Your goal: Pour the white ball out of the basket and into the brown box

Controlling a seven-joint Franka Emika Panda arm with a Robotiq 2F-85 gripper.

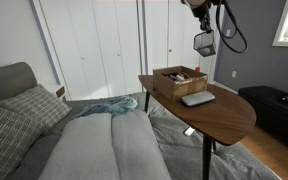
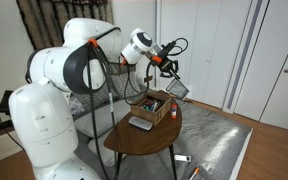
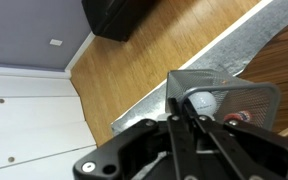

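Note:
My gripper (image 1: 201, 22) is shut on the rim of the grey wire-mesh basket (image 1: 204, 43) and holds it in the air above the far end of the table. In an exterior view the basket (image 2: 177, 89) hangs tilted beside the brown box (image 2: 156, 104). The brown box (image 1: 181, 79) stands on the table with small dark and reddish items inside. In the wrist view my fingers (image 3: 184, 112) pinch the basket's wall (image 3: 246, 100), and the white ball (image 3: 200, 102) lies inside it against the mesh.
A flat grey slab (image 1: 197, 98) lies on the oval wooden table (image 1: 224, 115) in front of the box. A grey sofa (image 1: 44, 125) with a blue cloth (image 1: 109, 107) stands nearby. A dark cabinet (image 1: 274, 105) is against the wall.

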